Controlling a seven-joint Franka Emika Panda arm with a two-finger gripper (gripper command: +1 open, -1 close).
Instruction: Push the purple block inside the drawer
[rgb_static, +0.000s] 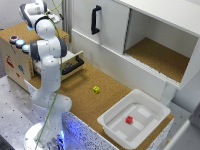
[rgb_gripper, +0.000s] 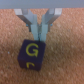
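Observation:
The purple block, a dark cube with a yellow letter G on its face, lies on a cork surface in the wrist view. My gripper is shut, its two grey fingers pressed together with their tips at the block's edge and nothing held between them. In the exterior view the drawer stands pulled open from the small plywood cabinet, its black bar handle facing out. The arm rises in front of the cabinet. It hides the block and the fingers in that view.
A small yellow block lies on the cork table. A white tub at the exterior view's right holds a red block. Behind stands a big white cupboard with a black vertical handle and an open compartment.

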